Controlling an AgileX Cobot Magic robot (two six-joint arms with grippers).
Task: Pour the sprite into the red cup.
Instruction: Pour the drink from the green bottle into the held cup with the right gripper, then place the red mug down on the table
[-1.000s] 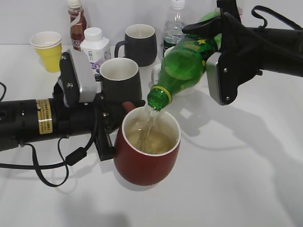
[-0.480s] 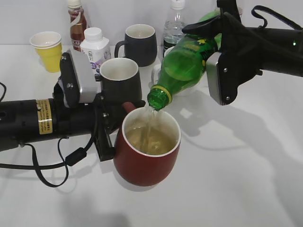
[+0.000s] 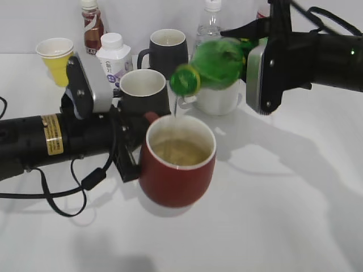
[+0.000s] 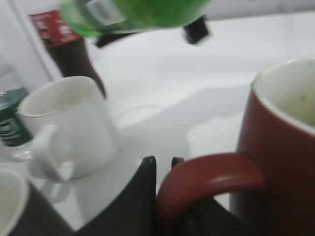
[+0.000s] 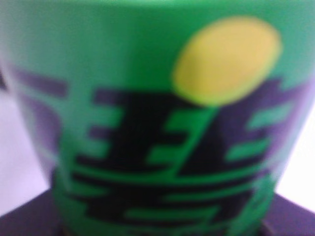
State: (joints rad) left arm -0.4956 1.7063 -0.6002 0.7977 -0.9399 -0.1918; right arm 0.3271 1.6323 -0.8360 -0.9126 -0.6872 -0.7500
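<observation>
Now: my left gripper (image 4: 163,164) is clamped on the loop handle of the red cup (image 3: 177,170), which is held above the white table (image 3: 283,215) in the middle foreground. In the left wrist view the handle runs between my two dark fingertips (image 4: 149,164), so that grip reads as firm.

My right gripper (image 3: 258,42) holds the sprite bottle (image 3: 218,56) by its body. The right wrist view is filled with the green label, blurred, with dark pad edges at the bottom corners; I take that as fingers closed around the bottle.

Bottle attitude: roughly level, mouth pointing left, above and just behind the cup's far rim. It looks motion-blurred. A thin thread of liquid hangs from the mouth toward the cup.

Cup contents: pale, faintly yellowish liquid, well up the cream interior but short of the rim.

Judgement on progress: the pour itself looks essentially done. Left to do, as I read it: bring the bottle fully upright, stand it and the cup on a bare patch of table, release both grips.

Risk: the last drip may miss the rim. The black mug (image 3: 144,90) and white mug (image 3: 218,99) stand close behind, so the set-down spot needs choosing.
</observation>
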